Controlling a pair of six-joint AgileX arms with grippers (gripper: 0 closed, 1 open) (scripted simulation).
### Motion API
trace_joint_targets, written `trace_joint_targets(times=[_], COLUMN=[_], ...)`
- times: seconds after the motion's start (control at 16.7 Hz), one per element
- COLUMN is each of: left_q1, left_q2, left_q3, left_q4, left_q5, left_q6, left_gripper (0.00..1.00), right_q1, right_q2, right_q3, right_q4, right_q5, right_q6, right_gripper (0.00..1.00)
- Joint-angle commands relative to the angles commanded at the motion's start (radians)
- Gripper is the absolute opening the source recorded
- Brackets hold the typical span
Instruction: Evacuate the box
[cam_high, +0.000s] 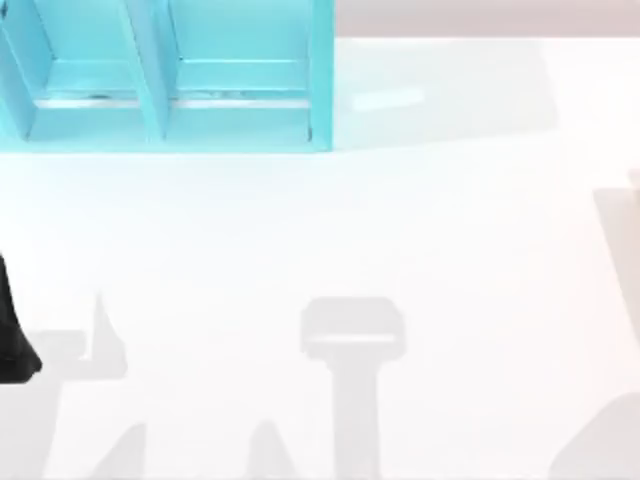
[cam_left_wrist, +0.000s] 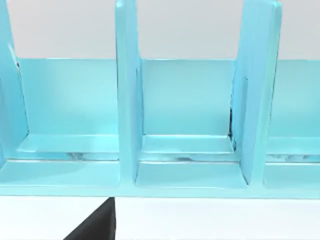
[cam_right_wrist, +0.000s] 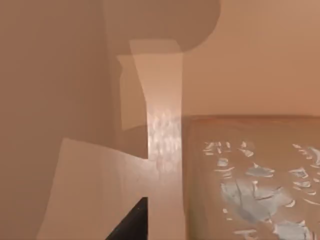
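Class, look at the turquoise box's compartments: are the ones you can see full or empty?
Empty. The box shows bare floors between its dividers in the top and left wrist views.

The turquoise box (cam_high: 170, 90) is cut off by the top view's upper and left edges. A dark arm part (cam_high: 12, 345) is clipped at the left edge, so the left tool's state cannot be told.

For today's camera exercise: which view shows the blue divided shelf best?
The left wrist view: the blue shelf faces it, dividers and compartments plain. The top view catches its corner, cut by the frame. The right wrist view has tan surfaces instead.
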Motion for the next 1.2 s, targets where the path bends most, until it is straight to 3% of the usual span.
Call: trace_joint_targets(times=[0.48, 1.2], left_q1=[0.000, 0.000], left_q2=[0.000, 0.000], left_q3=[0.000, 0.000], left_q4=[0.000, 0.000], left_q5=[0.000, 0.000], left_q6=[0.000, 0.000], left_gripper=[1.00, 1.00], right_q1=[0.000, -0.002], right_q2=[0.000, -0.008], right_q3=[0.000, 0.035], right_q4=[0.000, -0.039], right_q5=[0.000, 0.000], right_q6=[0.000, 0.001], right_gripper=[0.02, 0.00])
